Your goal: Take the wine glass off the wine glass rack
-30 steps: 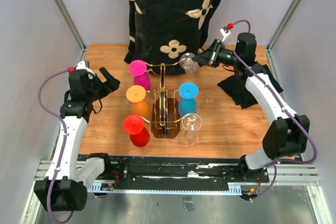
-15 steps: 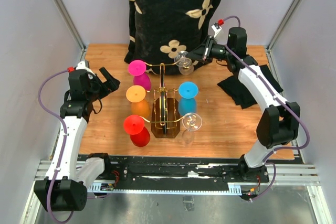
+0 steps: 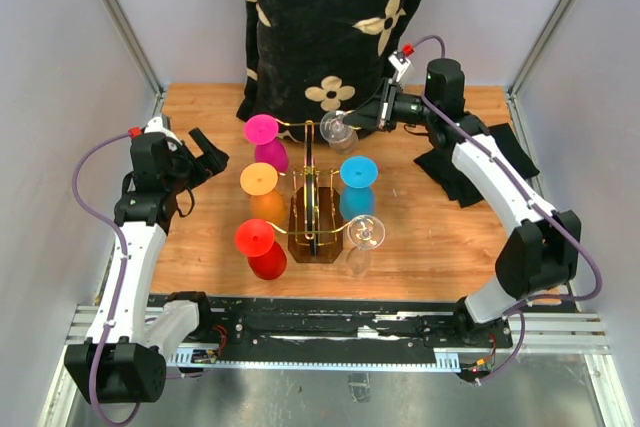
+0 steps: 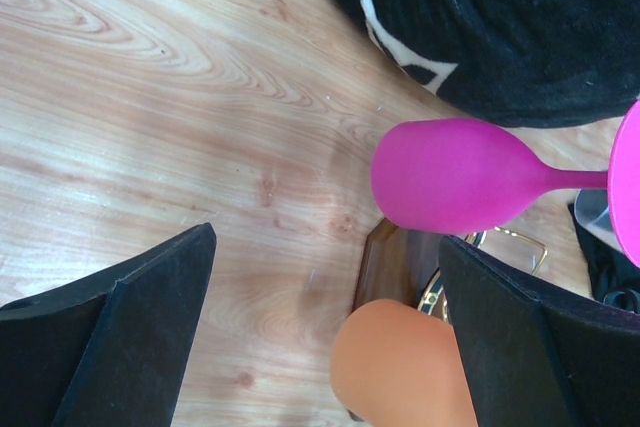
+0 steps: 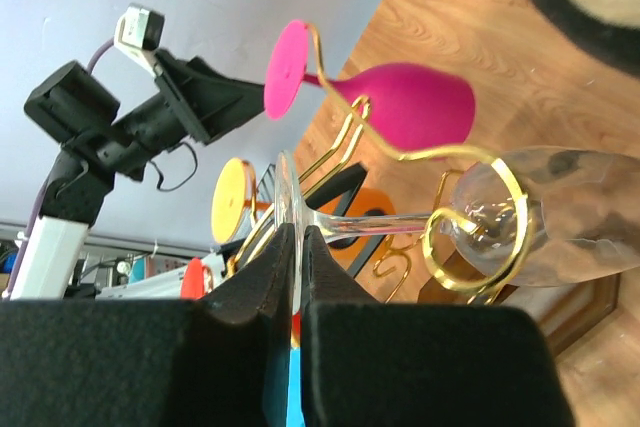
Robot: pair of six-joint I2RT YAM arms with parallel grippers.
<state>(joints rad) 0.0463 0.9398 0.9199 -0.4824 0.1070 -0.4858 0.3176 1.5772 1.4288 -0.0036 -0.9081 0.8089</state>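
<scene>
Wooden counter (image 3: 200, 117), black floral blanket (image 3: 330, 17) behind. Left gripper (image 3: 205, 155), frame left: jaws fully spread, empty. Centre: one wine glass rack (image 3: 313, 222) with six glasses: pink glass (image 3: 264, 133), orange glass (image 3: 260, 181), red glass (image 3: 255, 239), blue glass (image 3: 358, 173), lower clear glass (image 3: 364, 234), upper clear wine glass (image 3: 338, 129). Right gripper (image 3: 362, 119): jaws pinched on the upper glass's foot, its stem out of the scroll arm's curl. Step in hand: extraction. Next, carry the glass away from the rack.

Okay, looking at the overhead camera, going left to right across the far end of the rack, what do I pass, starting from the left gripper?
left gripper, open → pink glass → clear wine glass → right gripper, shut on that glass's foot → black cloth
</scene>
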